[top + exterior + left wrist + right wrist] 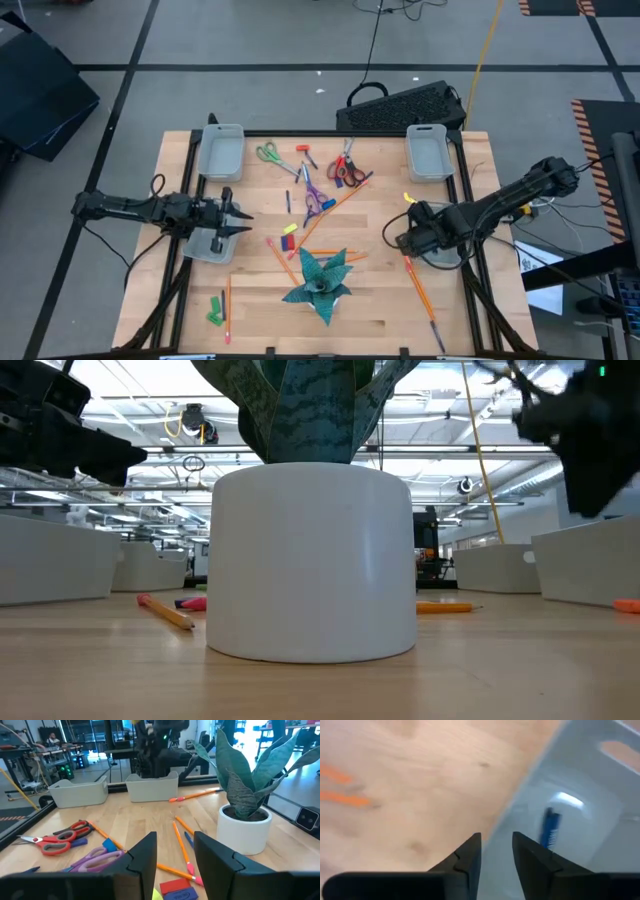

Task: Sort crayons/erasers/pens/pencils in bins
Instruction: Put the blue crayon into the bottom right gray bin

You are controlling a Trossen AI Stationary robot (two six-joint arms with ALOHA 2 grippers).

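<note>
Wooden table [250,320]: right fingers [496,851] partly hide a bin [590,795].

Left gripper [243,221] over the near-left bin [208,247], fingers spread. Right gripper [397,236] just beside the near-right bin [447,257], apparently empty. Pencils [338,206], scissors [269,153] and a potted plant [320,281] scattered between.

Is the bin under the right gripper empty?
No. The right wrist view shows a blue pen lying inside the bin, beyond the right gripper, whose jaws stand apart.
</note>
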